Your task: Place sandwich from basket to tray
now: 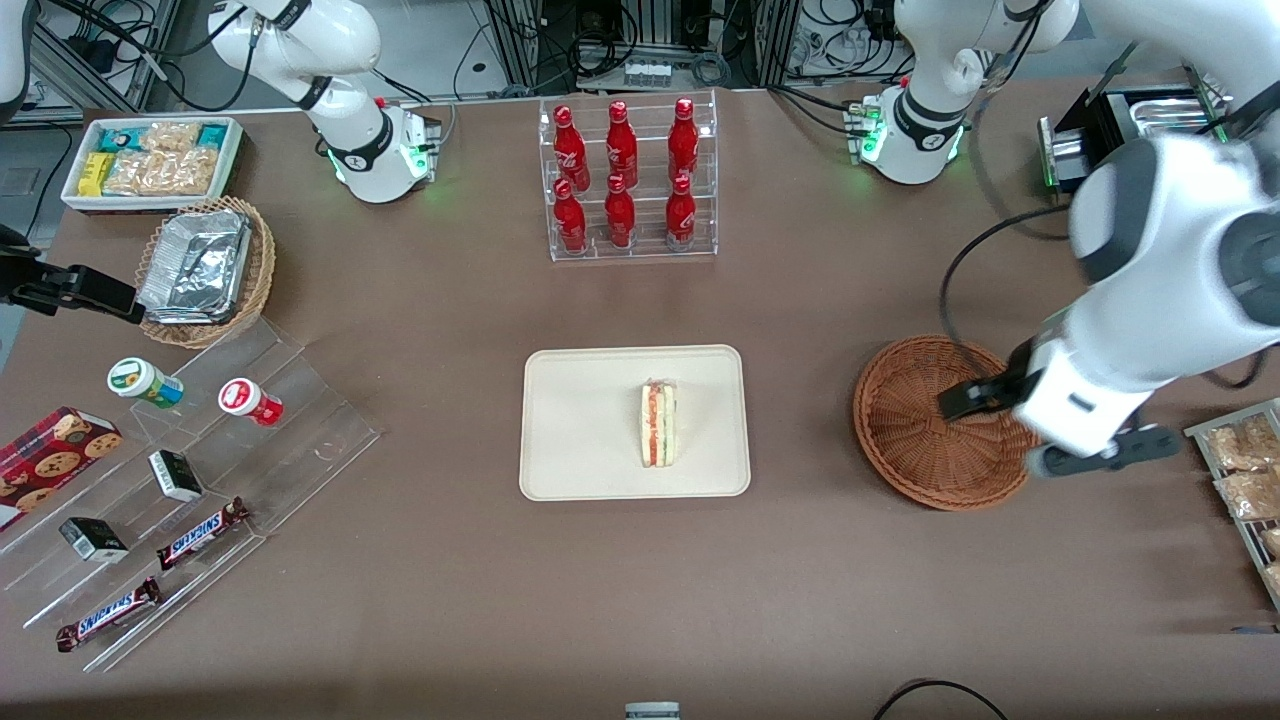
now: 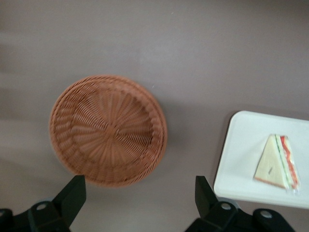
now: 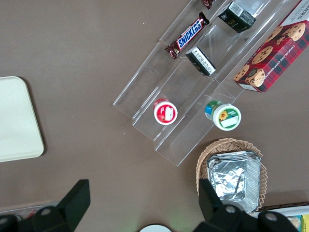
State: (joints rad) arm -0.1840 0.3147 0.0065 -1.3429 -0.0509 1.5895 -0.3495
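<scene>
The sandwich (image 1: pixel 659 423) lies on the tray (image 1: pixel 580 430), a little toward the working arm's end of it. It is a triangular wedge of pale white bread standing on edge in the left wrist view (image 2: pixel 276 162), with thin layers of red-orange and green filling showing along one cut edge. From the front it shows edge-on as a narrow strip, white bread outside and the coloured stripes between. It seems to sit in a clear wrapper, though that is hard to make out.

The tray is flat, cream-beige, rectangular with rounded corners and a low rim, and rests on the brown surface (image 1: pixel 640 600) about midway along it. The basket (image 1: pixel 915 440), round, shallow and of reddish-brown wicker, stands well apart from the tray toward the working arm's end, with nothing inside it (image 2: pixel 108 129).

The left gripper (image 1: pixel 1030 430) hangs above the basket's rim, on the side towards the tray. Its jaws stand wide apart and hold nothing; both dark fingers (image 2: pixel 72 193) show in the wrist view with bare surface and basket edge between them.
</scene>
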